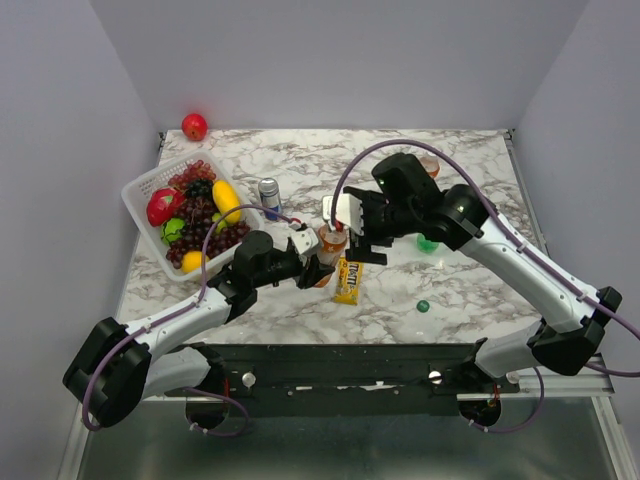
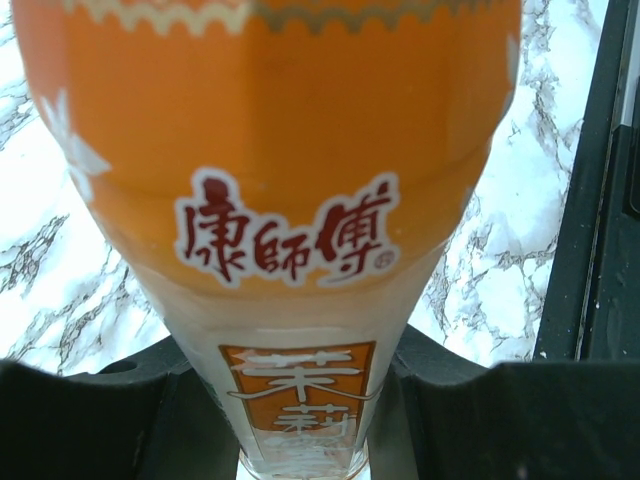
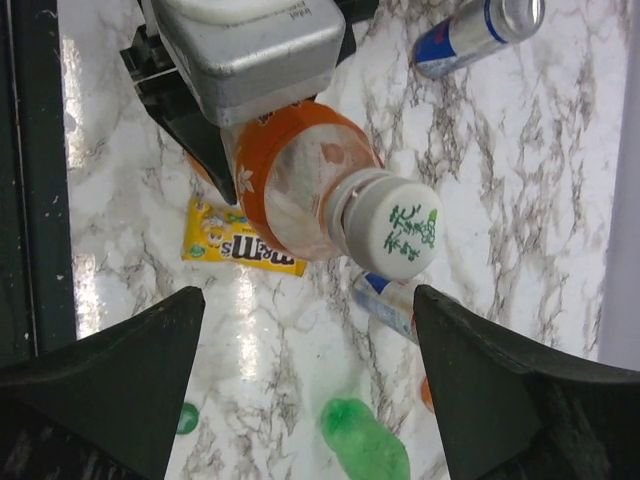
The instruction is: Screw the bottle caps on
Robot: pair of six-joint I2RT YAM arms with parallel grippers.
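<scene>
Just beyond the far end of the yellow candy packet (image 3: pixel 240 242), the left gripper (image 2: pixel 305 415) pinches the orange bottle (image 2: pixel 290 180). A white cap (image 3: pixel 396 232) sits on the bottle's neck. Right gripper (image 3: pixel 306 310) above that cap, fingers spread, not touching it. Dark green cap (image 1: pixel 423 306) right of the packet, well apart.

The bottle (image 3: pixel 290 190) wears an orange label with red characters outlined in white, and its cap (image 3: pixel 398 228) is white with green print. The table (image 1: pixel 470 290) is white marble veined in grey. The candy packet (image 3: pixel 240 240) is yellow, the can (image 3: pixel 480 35) blue and silver, the loose cap (image 1: pixel 423 306) dark green.
</scene>
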